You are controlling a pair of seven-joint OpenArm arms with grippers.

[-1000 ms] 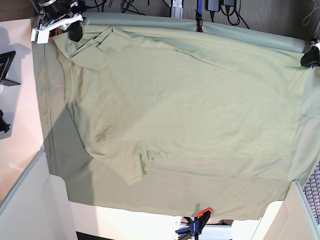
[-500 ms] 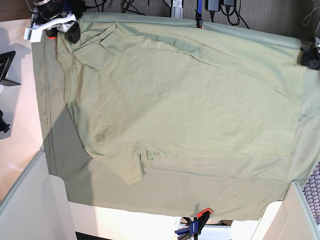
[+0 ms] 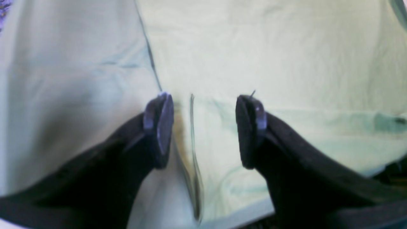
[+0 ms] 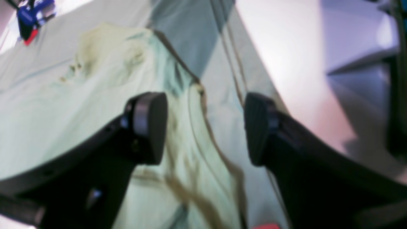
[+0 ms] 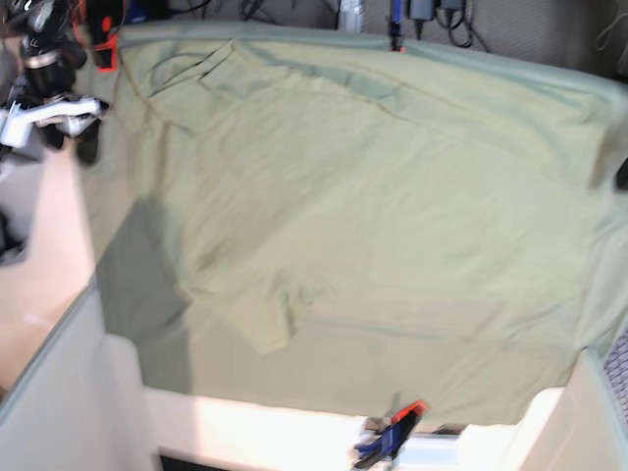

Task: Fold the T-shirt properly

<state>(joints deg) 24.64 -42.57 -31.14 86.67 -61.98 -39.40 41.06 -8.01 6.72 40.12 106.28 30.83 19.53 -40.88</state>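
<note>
Beneath everything, a green tablecloth [image 5: 245,378] is spread over the tabletop, with a blue-and-red clamp [image 5: 392,434] seen at its near edge and dark cables [image 5: 466,29] at the far side. Across the tablecloth the pale green T-shirt [image 5: 392,206] is laid out, and most of the cloth's middle and far area is covered by it. Its far part is creased, with bunched folds toward the far left corner in the base view, and a short sleeve is pointed toward the near side. The right gripper [image 4: 205,127] is held wide open, with nothing gripped, above the edge of the T-shirt, with fabric seen between and beyond its blurred fingers. The left gripper [image 3: 205,130] is also spread wide and empty, over the shirt's opposite edge, where a narrow gap is shown between fabric layers. In the base view, only a dark tip of it is shown at the right border.
</note>
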